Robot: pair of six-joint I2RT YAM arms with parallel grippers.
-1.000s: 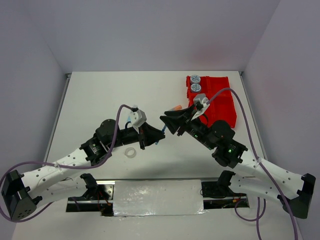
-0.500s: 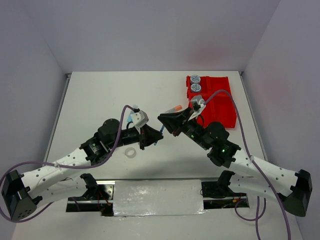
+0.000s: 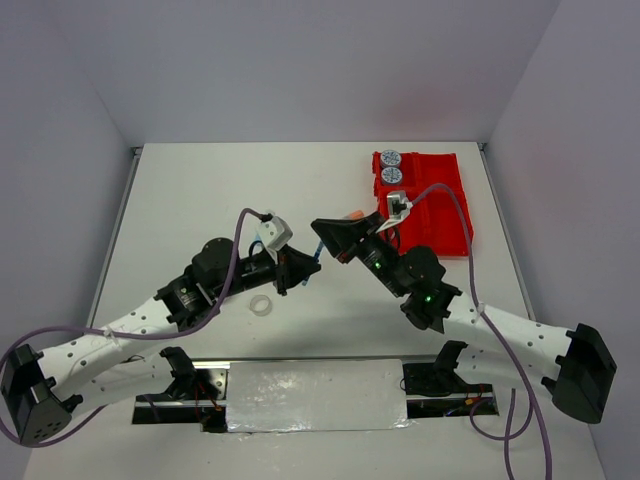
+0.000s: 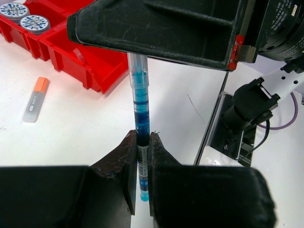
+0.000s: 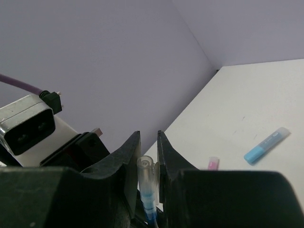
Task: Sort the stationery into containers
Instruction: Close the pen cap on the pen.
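Note:
My left gripper is shut on the lower part of a blue pen and holds it above the table's middle. My right gripper has its jaws shut on the pen's clear cap end, meeting the left gripper tip to tip. The red four-compartment tray stands at the back right with two blue-patterned tape rolls in its far left compartment. They also show in the left wrist view.
A clear tape ring lies on the table under the left arm. An orange-capped stick lies just left of the tray. A blue stick and a pink stick lie on the table beyond the right gripper.
My right gripper has closed on the pen's cap end. My left gripper has stayed shut on the pen, shifting only slightly.

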